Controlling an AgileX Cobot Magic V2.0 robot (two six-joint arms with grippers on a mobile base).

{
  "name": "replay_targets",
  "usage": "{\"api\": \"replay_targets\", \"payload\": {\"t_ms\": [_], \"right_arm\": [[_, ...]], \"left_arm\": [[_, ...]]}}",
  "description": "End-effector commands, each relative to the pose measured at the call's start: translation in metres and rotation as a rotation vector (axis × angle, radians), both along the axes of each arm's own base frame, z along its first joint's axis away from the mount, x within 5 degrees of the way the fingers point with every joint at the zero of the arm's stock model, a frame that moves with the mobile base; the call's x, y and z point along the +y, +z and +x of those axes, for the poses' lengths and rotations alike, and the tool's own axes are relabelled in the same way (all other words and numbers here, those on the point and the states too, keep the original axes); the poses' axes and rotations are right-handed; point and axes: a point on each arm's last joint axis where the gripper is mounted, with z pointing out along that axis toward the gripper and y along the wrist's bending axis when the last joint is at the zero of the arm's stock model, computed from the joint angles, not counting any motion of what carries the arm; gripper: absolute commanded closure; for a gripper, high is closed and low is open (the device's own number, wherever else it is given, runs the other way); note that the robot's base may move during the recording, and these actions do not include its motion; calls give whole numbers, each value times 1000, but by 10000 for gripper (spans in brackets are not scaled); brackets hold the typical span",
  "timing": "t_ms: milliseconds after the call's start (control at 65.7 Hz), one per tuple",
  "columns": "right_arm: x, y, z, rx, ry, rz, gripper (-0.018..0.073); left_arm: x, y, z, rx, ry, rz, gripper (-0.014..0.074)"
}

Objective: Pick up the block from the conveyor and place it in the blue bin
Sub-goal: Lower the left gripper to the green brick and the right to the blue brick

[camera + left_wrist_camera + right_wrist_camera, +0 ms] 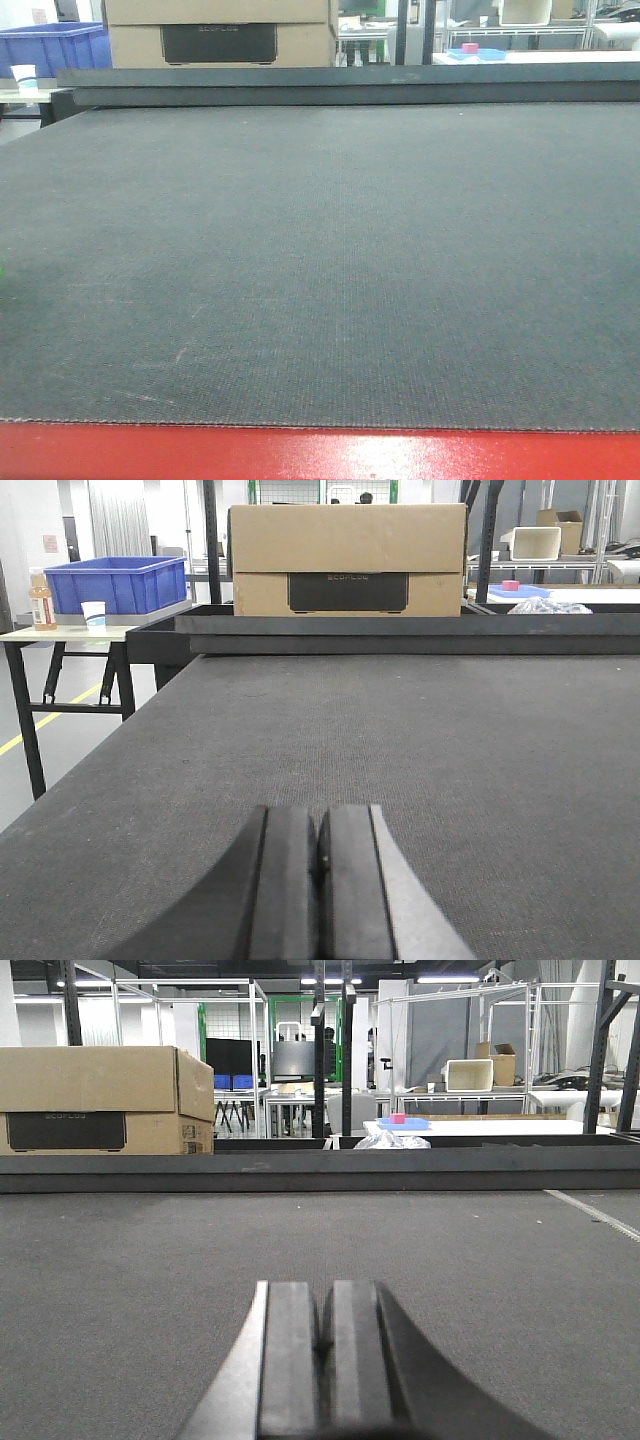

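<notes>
The conveyor's dark grey woven belt [330, 260] fills the front view, with its red frame [320, 455] along the near edge. A green block just shows on it at the left edge of the front view. The blue bin [112, 583] stands behind a side table at the far left; it also shows in the front view [50, 48]. My left gripper [320, 825] is shut and empty, low over the belt. My right gripper [325, 1305] is shut and empty, also low over the belt. Neither gripper shows in the front view.
A cardboard box [347, 560] stands behind the belt's far dark rail [400, 630]. A white cup [93, 615] and a bottle [41, 598] stand on the side table by the bin. A white table with a pink item [398, 1118] lies far back right.
</notes>
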Motion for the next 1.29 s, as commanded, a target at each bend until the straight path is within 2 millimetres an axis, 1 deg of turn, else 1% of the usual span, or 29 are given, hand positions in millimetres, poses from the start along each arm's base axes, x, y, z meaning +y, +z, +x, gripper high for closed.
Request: {"api": "replay_targets", "payload": {"t_ms": [0,791,821,897,958,1019,1050,1065,1126,1156,1171,1187,1263,1278], "right_arm": [[0,2,-1,-25,-2,-3,721],[0,2,-1,-25,-2,-3,721],[0,2,-1,-25,-2,-3,721],[0,7,-2,-83,-2,7,721],[0,10,-2,-79,2,26,721],[0,24,-5,-55,9,38,721],[0,36,-9,-51,12,38,721],[0,41,-10,-45,13,37,721],[1,59,-18,-21,19,36,721],[1,72,-21,-23,21,35,721],[1,76,-22,-18,22,35,721],[1,78,-23,-8,22,35,721],[2,105,-24,23,26,35,721],[2,110,-24,35,27,34,721]], "left_arm": [[0,2,-1,-23,2,-14,707],[0,2,-1,-23,2,-14,707],[0,4,-1,-42,2,-14,707],[0,5,-1,-53,2,-14,707],[0,5,-1,-43,1,-33,707],[0,20,-4,-71,-4,-67,707],[0,29,-6,-74,-8,-76,707],[0,37,-8,-90,-10,-76,707],[-1,59,-15,-107,-15,-75,707],[-1,69,-19,-106,-18,-74,707],[-1,77,-21,-111,-20,-74,707],[-1,82,-22,-105,-21,-73,707],[-1,104,-23,-15,-19,-49,707],[-1,111,-25,-8,-18,-42,707]]}}
